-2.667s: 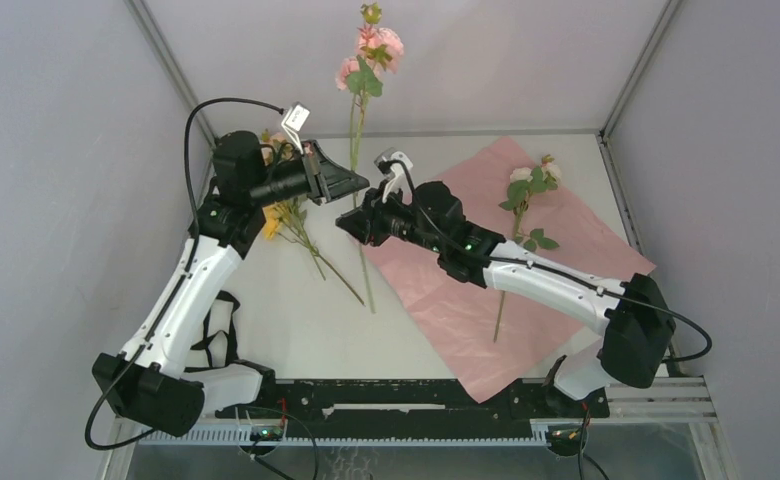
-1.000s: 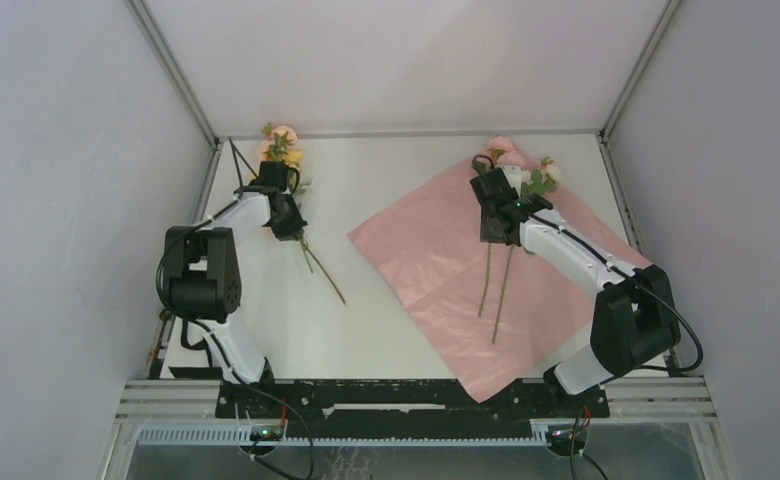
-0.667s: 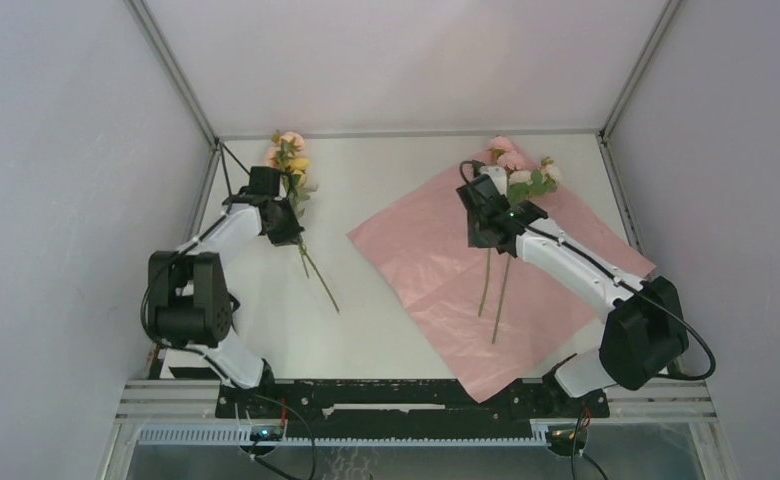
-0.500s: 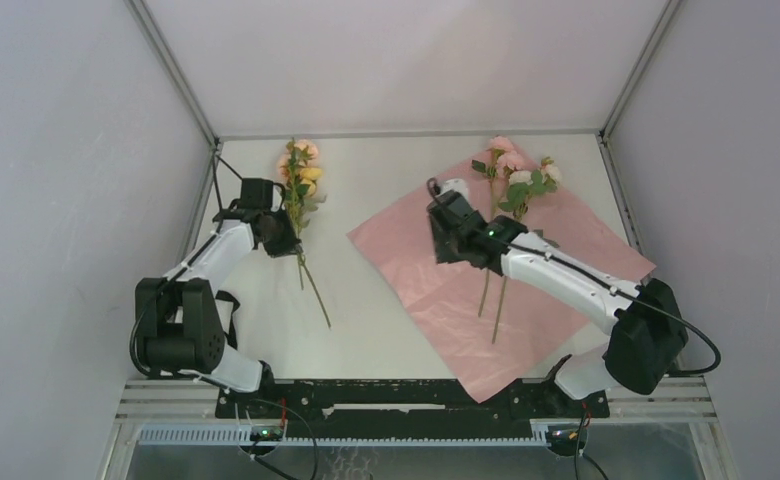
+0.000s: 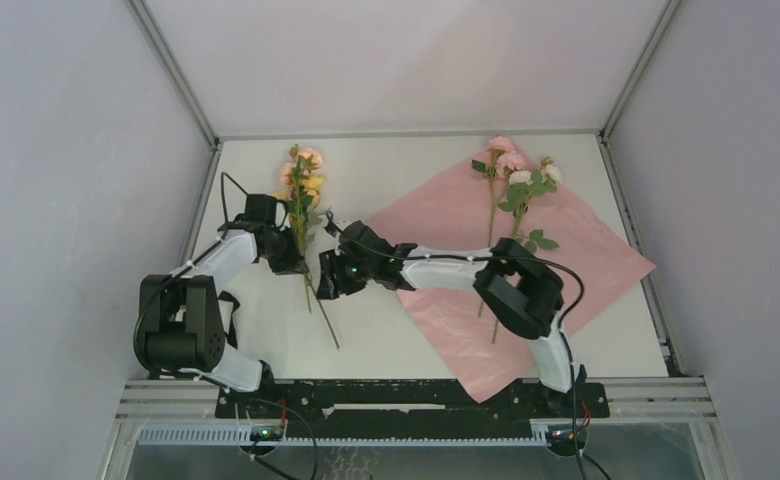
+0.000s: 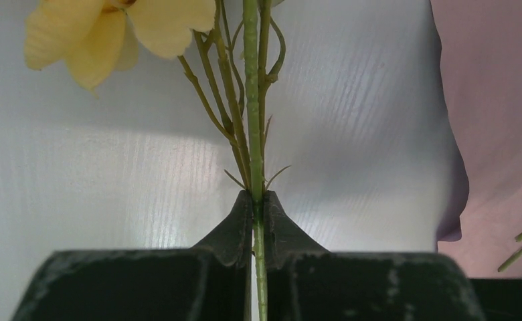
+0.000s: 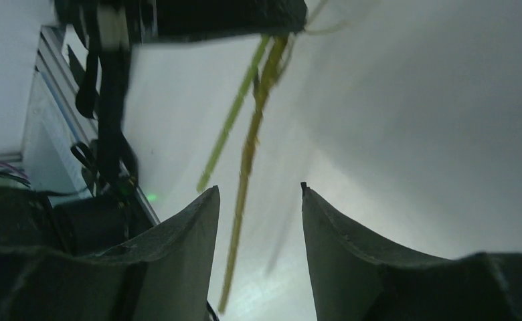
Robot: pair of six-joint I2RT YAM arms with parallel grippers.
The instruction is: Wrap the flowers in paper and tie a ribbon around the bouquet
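My left gripper [image 5: 294,262] is shut on the thin green stems [image 6: 254,134] of a pink and yellow bunch of flowers [image 5: 304,180], held left of the paper. A yellow bloom [image 6: 111,33] shows at the top of the left wrist view, where the left gripper [image 6: 255,197] pinches the stems. My right gripper [image 5: 324,280] reaches across to the lower stems, just beside the left gripper. It stands open [image 7: 259,189], with the stem ends [image 7: 245,167] hanging just in front of its gap. Two more flowers [image 5: 516,180], pink and white, lie on the pink-lilac paper [image 5: 566,250]. The black ribbon is at the table's left, by the left arm.
The paper's left edge [image 6: 492,100] lies close to the right of the held stems. Grey walls close in the table on the left, back and right. The right arm [image 5: 446,270] stretches over the paper's near-left part.
The right arm has swung left off the paper to the stems held by the left gripper, and its jaws have opened wider. The left gripper has carried its bunch slightly right and nearer.
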